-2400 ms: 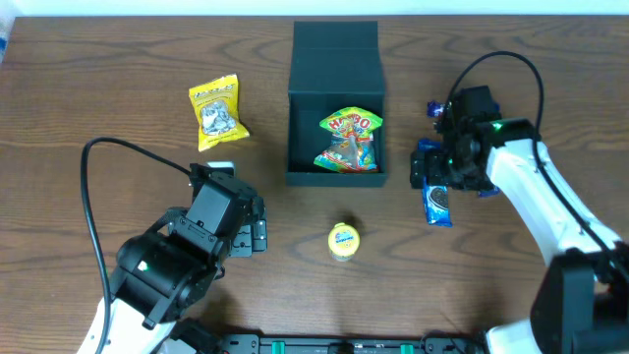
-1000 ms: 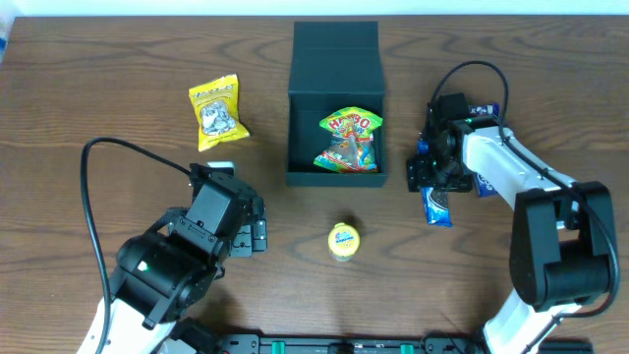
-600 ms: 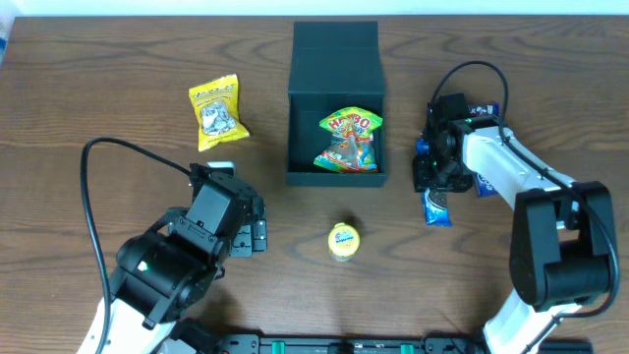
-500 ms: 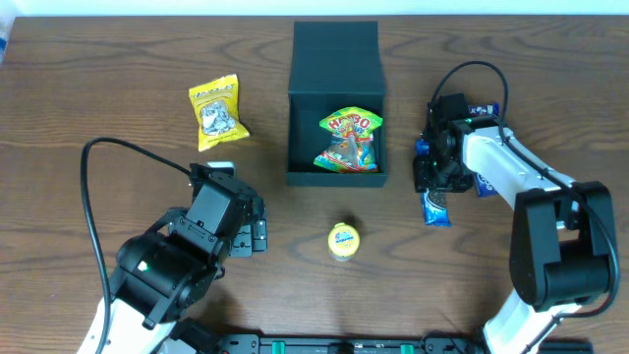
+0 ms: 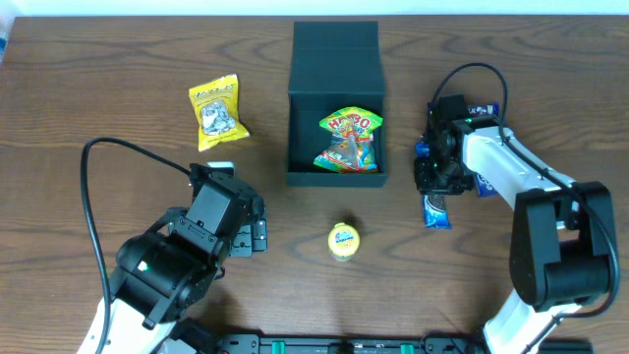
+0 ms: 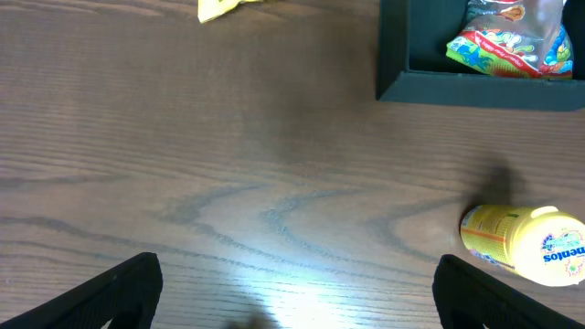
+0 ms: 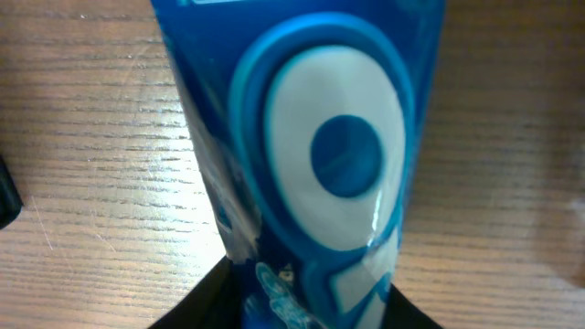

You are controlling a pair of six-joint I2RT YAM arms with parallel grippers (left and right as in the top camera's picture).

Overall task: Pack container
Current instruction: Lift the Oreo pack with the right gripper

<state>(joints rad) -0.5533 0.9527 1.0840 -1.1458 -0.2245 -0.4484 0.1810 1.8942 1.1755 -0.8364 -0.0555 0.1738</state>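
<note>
The container (image 5: 335, 179), a dark square box with its flap lid laid back, stands at the table's middle rear. It holds a colourful gummy bag (image 5: 349, 141). To its right lies a blue cookie packet (image 5: 435, 209), and my right gripper (image 5: 432, 182) is shut on its upper end. In the right wrist view the packet (image 7: 320, 155) fills the middle of the frame, with wood showing on both sides. My left gripper (image 5: 257, 234) hovers open at the front left with only bare wood between its fingers (image 6: 119, 288).
A yellow snack packet (image 5: 216, 111) lies left of the container. A small yellow tub (image 5: 343, 241) sits in front of it, also at the right of the left wrist view as the tub (image 6: 526, 242). More blue wrapper (image 5: 484, 110) shows behind the right arm.
The right jaws have closed in on the blue cookie packet, which now looks squeezed narrower. The left arm has not moved.
</note>
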